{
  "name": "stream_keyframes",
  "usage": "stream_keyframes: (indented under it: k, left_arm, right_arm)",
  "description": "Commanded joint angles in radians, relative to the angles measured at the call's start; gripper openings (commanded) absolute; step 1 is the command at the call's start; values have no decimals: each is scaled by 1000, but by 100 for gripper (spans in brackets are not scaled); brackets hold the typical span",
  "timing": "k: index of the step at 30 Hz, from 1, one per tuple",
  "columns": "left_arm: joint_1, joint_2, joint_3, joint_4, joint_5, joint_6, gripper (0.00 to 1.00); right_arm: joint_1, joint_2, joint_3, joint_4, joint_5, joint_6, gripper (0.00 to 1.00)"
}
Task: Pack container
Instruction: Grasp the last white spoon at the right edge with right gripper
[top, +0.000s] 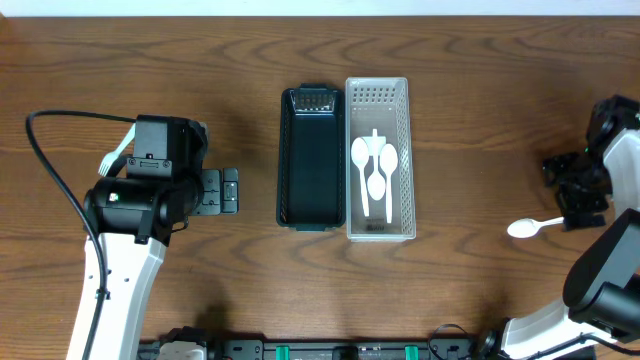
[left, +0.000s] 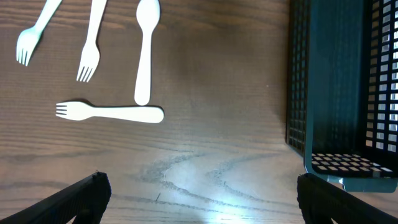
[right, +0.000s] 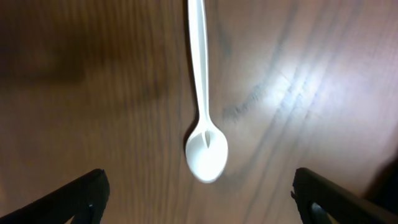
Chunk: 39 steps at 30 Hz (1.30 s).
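Your right tool (right: 199, 186) is spread wide and holds nothing. Its two fingertips sit in the lower corners of the right wrist view, and the white spoon (right: 205, 152) lies flat on the worktop (right: 323, 74), bowl toward the tool and handle running to the top of the frame. In the overhead view that spoon is at the far right, well apart from the white basket (top: 406, 160), where three spoons (top: 375, 165) already lie.

The risk is the grasp itself. The spoon is thin, slick and flush with the wood, so a closure made too high will likely miss it. One made on the rounded bowl may squirt it sideways or flip it. Line up on the handle instead.

Your left tool (left: 202, 190) is also wide apart and empty. The forks (left: 109, 112) and a loose spoon (left: 145, 50) sit in the upper left of its view, outside the fingers' span. The dark basket (left: 297, 81) stands just at the right edge, so a careless swing could shove it or scatter the cutlery.
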<state>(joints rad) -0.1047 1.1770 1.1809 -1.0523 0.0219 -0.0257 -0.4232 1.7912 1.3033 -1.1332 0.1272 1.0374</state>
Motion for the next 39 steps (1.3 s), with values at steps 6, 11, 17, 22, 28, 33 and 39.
stream_keyframes:
  k: [6, 11, 17, 22, 28, 33, 39]
  left_arm:
    - [5, 5, 18, -6, -8, -1, 98]
    - [5, 5, 18, -6, -8, -1, 98]
    - [5, 5, 18, -6, -8, -1, 98]
    - [5, 5, 18, -5, -8, -1, 98]
    - [5, 5, 18, -5, -8, -1, 98]
    - [5, 5, 18, -5, -8, -1, 98]
    - [5, 5, 18, -6, -8, -1, 98]
  right_arm:
    - [-8, 2, -188, 230, -16, -111, 96]
    - [-8, 2, -250, 358, -24, -189, 96]
    - [-8, 2, -297, 442, -26, -217, 97]
    - [-8, 2, -335, 473, -26, -216, 95]
    - [-9, 2, -387, 481, -27, -193, 81]
    - [-8, 2, -406, 480, -27, -193, 60]
    - [-8, 2, -406, 480, -46, -193, 38]
